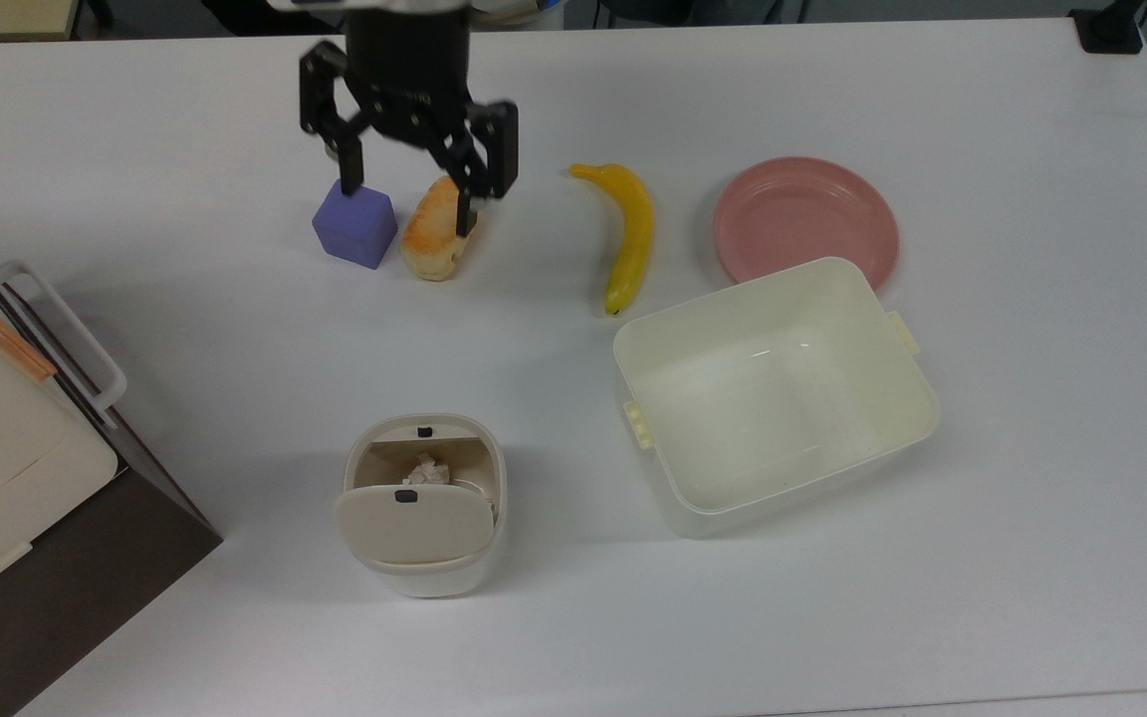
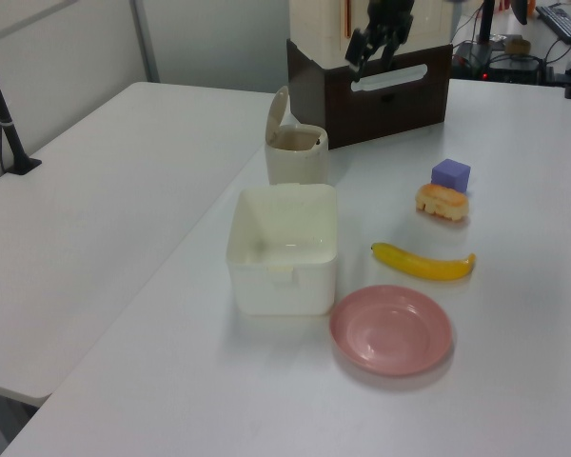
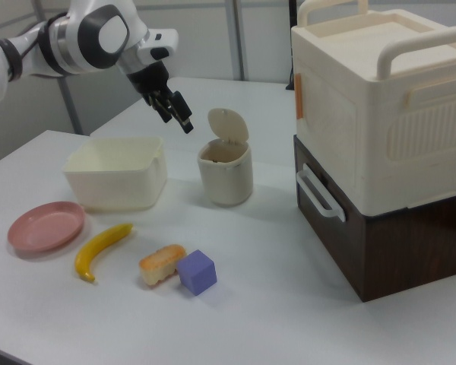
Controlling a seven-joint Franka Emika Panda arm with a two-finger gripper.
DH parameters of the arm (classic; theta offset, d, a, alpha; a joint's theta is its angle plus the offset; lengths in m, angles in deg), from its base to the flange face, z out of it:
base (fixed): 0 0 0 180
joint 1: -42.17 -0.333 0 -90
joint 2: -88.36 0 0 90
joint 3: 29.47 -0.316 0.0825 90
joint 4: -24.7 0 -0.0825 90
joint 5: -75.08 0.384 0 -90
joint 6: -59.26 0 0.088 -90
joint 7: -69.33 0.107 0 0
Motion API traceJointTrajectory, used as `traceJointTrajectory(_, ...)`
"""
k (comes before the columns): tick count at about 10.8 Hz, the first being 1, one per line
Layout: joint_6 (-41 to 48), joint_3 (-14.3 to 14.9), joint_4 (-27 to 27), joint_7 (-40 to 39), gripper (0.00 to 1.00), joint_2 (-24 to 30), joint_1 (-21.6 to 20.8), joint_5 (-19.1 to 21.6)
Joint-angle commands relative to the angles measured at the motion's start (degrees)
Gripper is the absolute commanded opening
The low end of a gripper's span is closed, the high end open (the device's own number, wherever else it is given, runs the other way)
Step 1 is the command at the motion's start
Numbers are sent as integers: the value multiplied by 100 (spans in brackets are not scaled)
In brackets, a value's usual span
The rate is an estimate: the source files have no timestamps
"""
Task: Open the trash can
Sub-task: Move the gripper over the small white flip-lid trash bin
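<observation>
Standing lid-up, the trash can (image 1: 424, 503) sits well apart from the hand (image 1: 412, 187).

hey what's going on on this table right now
A robot arm's gripper hangs open and empty above the purple cube and bread, holding nothing. The small trash can already stands with its lid up and crumpled paper inside. A banana, pink plate and big tub sit untouched.

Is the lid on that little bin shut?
No: in the right view the trash can has its lid tipped up, leaving the top open.
</observation>
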Motion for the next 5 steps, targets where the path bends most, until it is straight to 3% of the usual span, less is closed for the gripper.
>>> traceJointTrajectory(1, -98, 28, -179, 358, 32, -190, -174, -466)
traceJointTrajectory(2, -133, 28, -188, 358, 0, -226, -183, -528)
traceJointTrajectory(5, -535, 28, -346, 524, 0, -611, -315, -975)
